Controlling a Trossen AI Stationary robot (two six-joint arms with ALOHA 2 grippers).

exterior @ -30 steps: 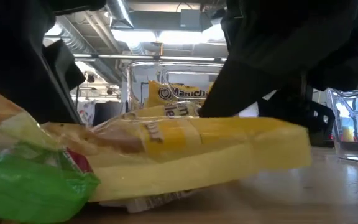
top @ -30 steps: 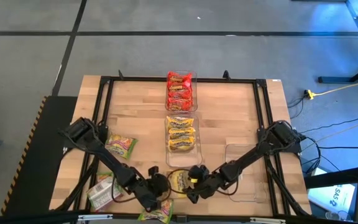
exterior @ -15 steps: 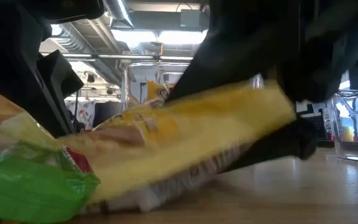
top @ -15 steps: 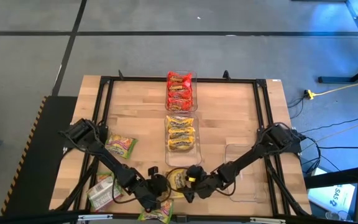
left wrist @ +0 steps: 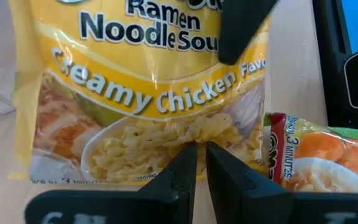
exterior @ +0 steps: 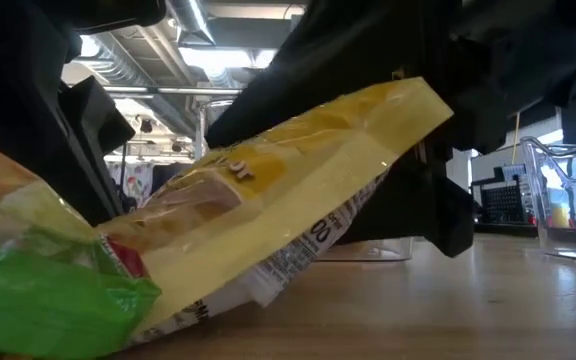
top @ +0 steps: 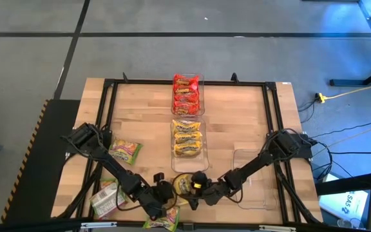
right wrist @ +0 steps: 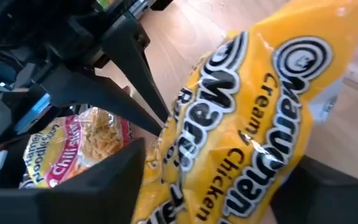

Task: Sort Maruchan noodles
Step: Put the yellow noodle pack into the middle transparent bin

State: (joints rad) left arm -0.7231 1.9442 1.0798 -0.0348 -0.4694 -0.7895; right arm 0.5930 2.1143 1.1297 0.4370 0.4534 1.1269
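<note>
One yellow packet [exterior: 288,200] of the Maruchan noodles is in play, at the near edge of the table [top: 237,122] between both arms, one end tipped up, the other resting on the wood next to a green-wrapped packet [exterior: 38,290]. Judging by the wrapper: light, crinkly film, slippery, brittle block inside, so take it across the flat faces near the raised end with a gentle squeeze. Right gripper [top: 195,193] reaches in low from the right, fingers spread around the packet's raised end, one above and one below; full clamp not evident. Left gripper [left wrist: 201,165] sits low just beside the packet's near end, fingers pressed together, holding nothing. Other yellows sit in a clear bin [top: 187,138] mid-table, reds in the bin [top: 186,94] behind.
</note>
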